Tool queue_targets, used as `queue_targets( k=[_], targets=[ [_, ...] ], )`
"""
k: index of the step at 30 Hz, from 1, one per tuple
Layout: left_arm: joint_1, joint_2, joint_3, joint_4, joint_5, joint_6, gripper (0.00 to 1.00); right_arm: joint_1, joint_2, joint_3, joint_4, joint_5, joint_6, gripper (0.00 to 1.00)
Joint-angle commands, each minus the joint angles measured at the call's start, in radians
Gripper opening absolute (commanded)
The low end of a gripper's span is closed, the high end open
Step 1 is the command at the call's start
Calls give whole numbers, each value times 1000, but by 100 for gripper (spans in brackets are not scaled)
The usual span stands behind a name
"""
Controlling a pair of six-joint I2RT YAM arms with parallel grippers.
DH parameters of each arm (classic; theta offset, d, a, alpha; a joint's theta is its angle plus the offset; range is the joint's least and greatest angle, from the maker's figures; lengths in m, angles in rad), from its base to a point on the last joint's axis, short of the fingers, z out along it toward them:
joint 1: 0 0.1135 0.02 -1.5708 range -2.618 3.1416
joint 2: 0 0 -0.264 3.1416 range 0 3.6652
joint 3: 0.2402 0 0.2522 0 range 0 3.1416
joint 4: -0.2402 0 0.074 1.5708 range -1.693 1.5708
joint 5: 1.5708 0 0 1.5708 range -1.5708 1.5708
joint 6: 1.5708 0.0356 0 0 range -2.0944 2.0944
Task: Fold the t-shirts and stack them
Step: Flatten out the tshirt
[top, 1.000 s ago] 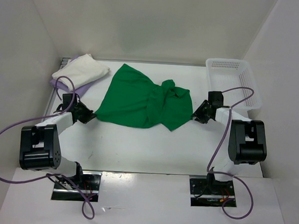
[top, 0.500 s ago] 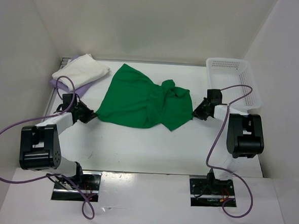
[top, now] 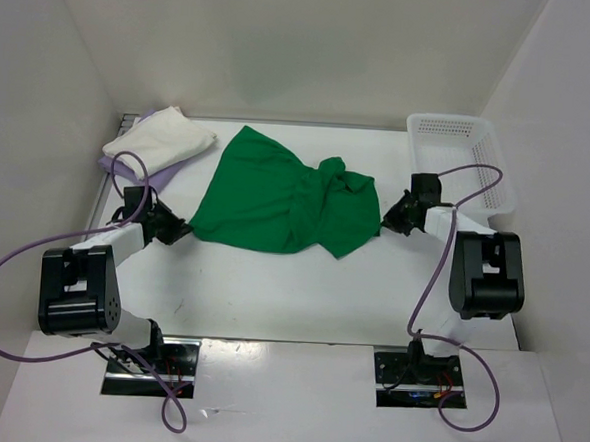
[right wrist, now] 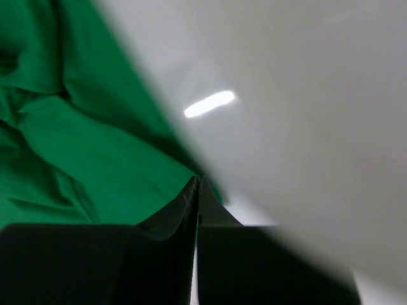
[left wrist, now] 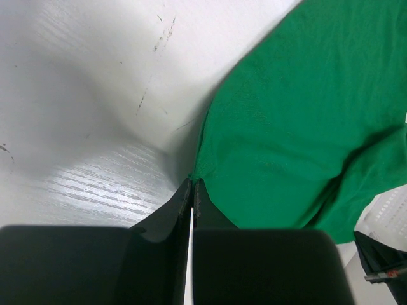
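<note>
1. Your left claw is clenched: in the left wrist view its two black fingers meet tip to tip on a corner of the green t-shirt, pinching the hem right down at the worktop
2. Your right claw is clenched too: in the right wrist view its fingertips press together on the edge of the green cloth, which shows on both sides of the tips
3. Look at the left arm's pose: it rises from the near left corner of the worktop, its big black joint block sits low by the left edge, and the forearm slants away and to the right, wrist angled down to the cloth
4. The right arm mirrors it from the near right corner: the joint block stands by the right edge, and the forearm reaches away and to the left, just beside the near end of the white mesh basket
5. You have the green t-shirt lying rumpled across the middle of the worktop between the two claws, smoother on its left half, bunched into folds toward the right
6. The white t-shirt lies folded in the far left corner, on top of the lavender t-shirt, of which only a rim shows
7. The basket stands in the far right corner
</note>
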Motion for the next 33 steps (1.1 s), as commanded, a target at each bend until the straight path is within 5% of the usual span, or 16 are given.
queue_targets(
  k=[1, 8, 13, 18, 26, 29, 33],
  targets=[
    [4, -14, -4, 8, 15, 25, 0, -6, -122, 22, -52, 16, -1, 0],
    [-88, -198, 111, -163, 21, 71, 0, 30, -392, 103, -256, -10, -23, 0],
    [-88, -223, 372, -289, 77, 135, 0, 40, -525, 383, -454, -20, -81, 0],
    [-64, -281, 720, -412, 34, 196, 0, 40, -525, 856, -673, 92, -145, 0],
    [-42, -216, 1282, -509, 2, 207, 0, 269, -388, 1522, -739, 321, -205, 0],
    [-42, -197, 1357, -518, -40, 207, 0, 284, -323, 1681, -700, 333, -216, 0],
    [-42, -174, 1290, -460, -60, 207, 0, 284, -239, 1667, -617, 306, -227, 0]
  ],
)
